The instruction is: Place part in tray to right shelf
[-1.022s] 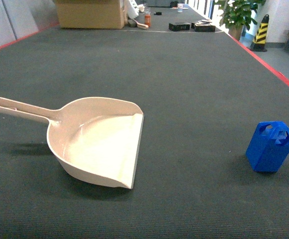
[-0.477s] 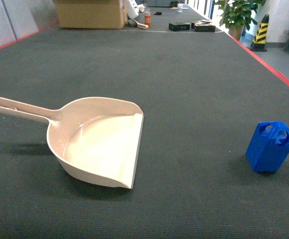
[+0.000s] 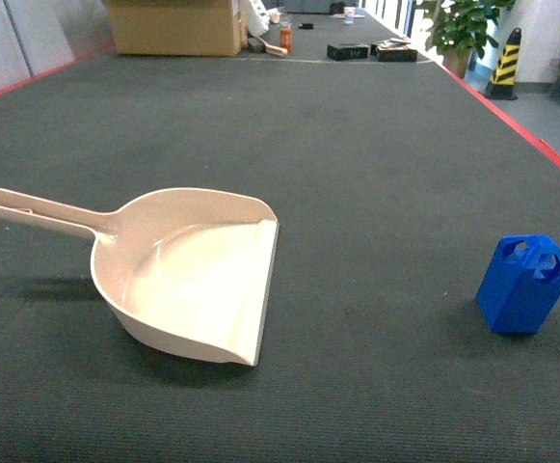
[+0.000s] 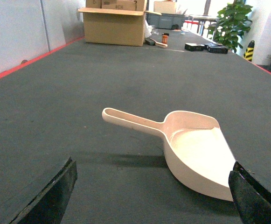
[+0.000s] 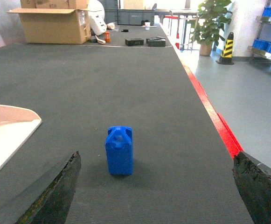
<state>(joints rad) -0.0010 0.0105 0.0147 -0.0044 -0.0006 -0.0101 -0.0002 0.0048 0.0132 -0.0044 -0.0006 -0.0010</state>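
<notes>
Part (image 3: 524, 284) upright, well right of tray (image 3: 188, 280); both end effectors spread wide, empty; no legible writing.

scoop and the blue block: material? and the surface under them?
Scoop: looks like beige moulded plastic, smooth, with a soft sheen inside the pan. Blue jerrycan-shaped block: seemingly hard plastic, solid colour, mostly matte. Table surface: dark, finely ribbed mat, probably rubber or felt-like.

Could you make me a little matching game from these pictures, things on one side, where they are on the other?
Things:
1. part
2. tray
3. cardboard box
4. potted plant

Places:
A. far end of the mat, left
B. near, left, handle pointing left
C. beyond the mat's far right corner
D. near, right, standing upright

Pairs: 1-D, 2-B, 3-A, 4-C
</notes>
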